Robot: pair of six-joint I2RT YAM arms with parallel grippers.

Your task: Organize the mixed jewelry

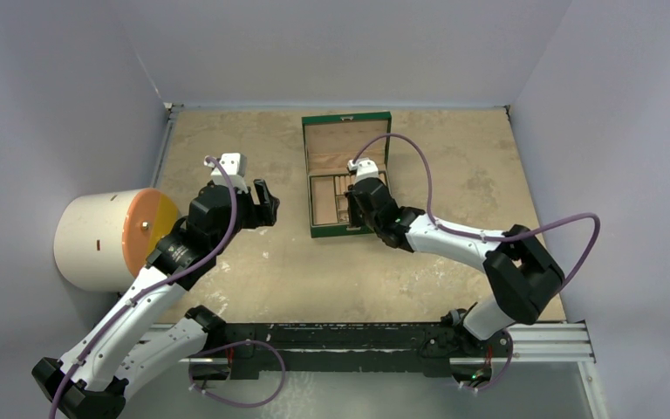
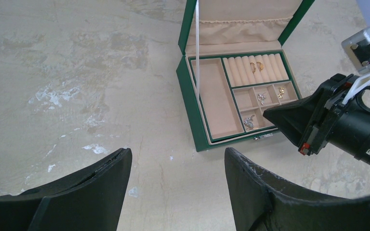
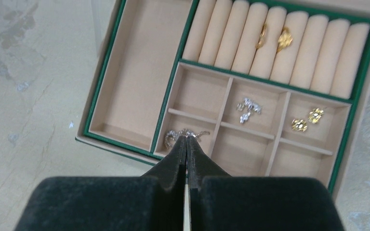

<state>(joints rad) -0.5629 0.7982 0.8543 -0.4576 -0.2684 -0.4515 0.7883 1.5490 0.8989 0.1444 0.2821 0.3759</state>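
The pale, mottled surface [image 1: 314,279] carries a white cylinder with an orange end [image 1: 96,240] at its left edge. A green box [image 1: 346,116] lies open toward the far middle, with its tan-lined lid raised on the far side.

The left gripper [image 2: 177,151] hangs over bare surface to the left of the box and well apart from it. Its jaws are spread wide and hold nothing. The right gripper [image 3: 187,139] reaches in over the near edge of the box with its fingers pressed together.

The mixed jewelry sits inside the box's tan tray:
- Two gold rings [image 3: 273,36] are tucked side by side among the ring rolls along the far side.
- A silver cluster [image 3: 248,108] lies in the middle compartment of the far row of small compartments.
- A pair of gold studs [image 3: 307,120] lies in the compartment to the right of that one.
- A thin silver piece [image 3: 173,134] lies in the near-left small compartment, right at the right gripper's tips. It may be pinched there, but the tips hide the contact, so I cannot tell.
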